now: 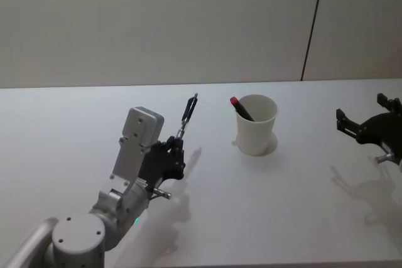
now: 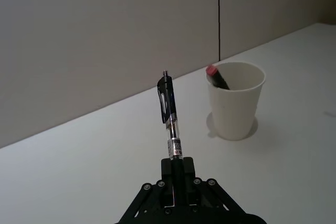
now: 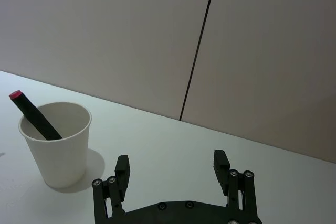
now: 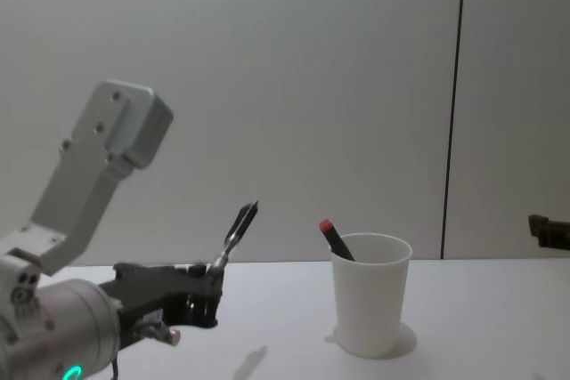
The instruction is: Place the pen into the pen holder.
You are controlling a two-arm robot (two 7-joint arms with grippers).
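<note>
Head view: pen (image 1: 188, 116) pinched at its lower end by the left hand (image 1: 178, 147), held above the tabletop (image 1: 282, 205), left of the pen holder (image 1: 256, 128) and apart from it; left wrist view: clip end uppermost; right wrist view: right hand (image 3: 171, 159) spread, well to the pen holder's right; chest view: red-capped marker (image 4: 335, 239) leans inside the pen holder.

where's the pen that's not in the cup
Head view: the pen is held in the left gripper, above the table, left of the pen holder.

Marker (image 1: 242, 110) aslant in pen holder (image 1: 256, 135); mouth mostly free
</note>
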